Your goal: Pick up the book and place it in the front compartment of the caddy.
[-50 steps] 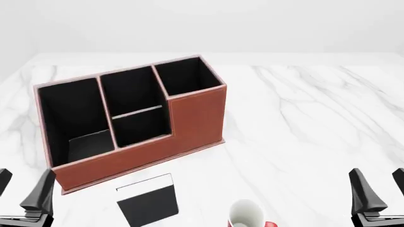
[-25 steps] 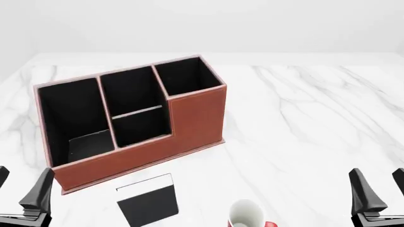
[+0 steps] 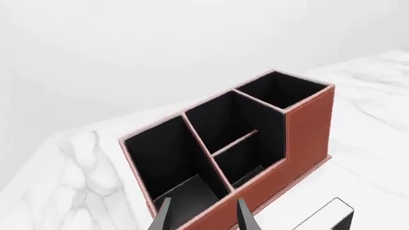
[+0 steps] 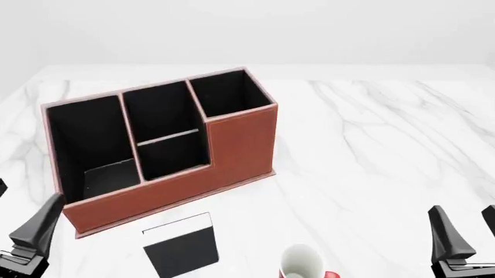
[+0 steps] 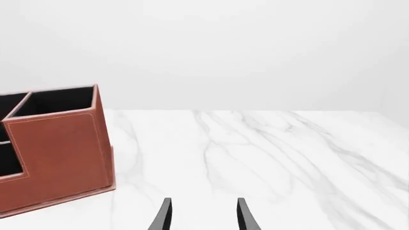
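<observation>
Front view: the caddy [image 4: 162, 147] stands on the white marble table [image 4: 371, 150], set at an angle, with its tall end compartment toward the far right and its stepped-down wall facing the arms. The book [image 4: 182, 245] stands upright on the table just in front of that low wall, apart from it, white strip along its top edge. A white-and-red mug [image 4: 305, 263] sits to the right of the book, cut off by the lower edge of the frame.

The left gripper [image 4: 14, 223] hangs low at the near left corner, beside the caddy's left end, fingers parted and holding nothing; the left wrist view shows its two fingertips [image 3: 164, 216] spread, looking over the caddy's compartments, with a corner of the book at the frame's edge. The right gripper [image 4: 466, 231] hangs at the near right corner, well apart from mug and book, fingers likewise parted and empty above bare marble.
</observation>
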`<move>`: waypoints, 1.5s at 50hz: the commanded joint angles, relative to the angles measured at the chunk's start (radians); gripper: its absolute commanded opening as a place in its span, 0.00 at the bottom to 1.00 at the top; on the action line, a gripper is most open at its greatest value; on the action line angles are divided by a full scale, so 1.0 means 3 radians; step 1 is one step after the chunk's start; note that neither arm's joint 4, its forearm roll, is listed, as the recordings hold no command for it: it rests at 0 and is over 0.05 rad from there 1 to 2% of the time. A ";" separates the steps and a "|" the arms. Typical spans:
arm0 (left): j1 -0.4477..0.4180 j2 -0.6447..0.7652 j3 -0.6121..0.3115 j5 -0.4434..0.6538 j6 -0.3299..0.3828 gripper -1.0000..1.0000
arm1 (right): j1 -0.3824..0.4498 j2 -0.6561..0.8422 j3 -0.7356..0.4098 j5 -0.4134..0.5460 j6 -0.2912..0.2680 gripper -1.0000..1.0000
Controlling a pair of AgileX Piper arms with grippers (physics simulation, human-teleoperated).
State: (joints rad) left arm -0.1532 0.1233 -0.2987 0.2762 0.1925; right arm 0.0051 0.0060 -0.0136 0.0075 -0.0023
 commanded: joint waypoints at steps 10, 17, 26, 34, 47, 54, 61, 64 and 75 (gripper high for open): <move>-0.0958 0.0770 -0.0741 0.0507 0.0486 1.00 | 0.0000 0.0001 -0.0008 0.0007 0.0000 1.00; -0.1383 0.1036 -0.0999 0.0808 0.0584 1.00 | 0.0000 0.0000 -0.0008 0.0007 0.0000 1.00; -0.1600 0.1344 -0.1244 0.1044 0.0900 1.00 | -0.0001 0.0001 -0.0008 0.0007 0.0000 1.00; -0.1870 0.1581 -0.1332 0.1275 0.0984 1.00 | 0.0000 0.0001 -0.0008 0.0007 0.0000 1.00; -0.2195 0.1896 -0.1447 0.1647 0.1101 1.00 | 0.0001 0.0001 -0.0008 0.0007 0.0000 1.00; -0.2252 0.2034 -0.1483 0.1755 0.1191 1.00 | -0.0001 0.0001 -0.0008 0.0007 0.0000 1.00; -0.2281 0.2174 -0.1534 0.1801 0.1220 1.00 | -0.0001 0.0001 -0.0008 0.0007 0.0000 1.00; -0.2295 0.2218 -0.1520 0.1807 0.1220 1.00 | 0.0001 0.0001 -0.0008 0.0007 0.0000 1.00; -0.2253 0.2336 -0.1540 0.1744 0.1322 1.00 | 0.0000 0.0000 -0.0008 0.0007 0.0000 1.00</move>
State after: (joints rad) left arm -0.8276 0.7855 -0.7514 0.7993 0.5677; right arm 0.0050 0.0062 -0.0159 0.0096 -0.0023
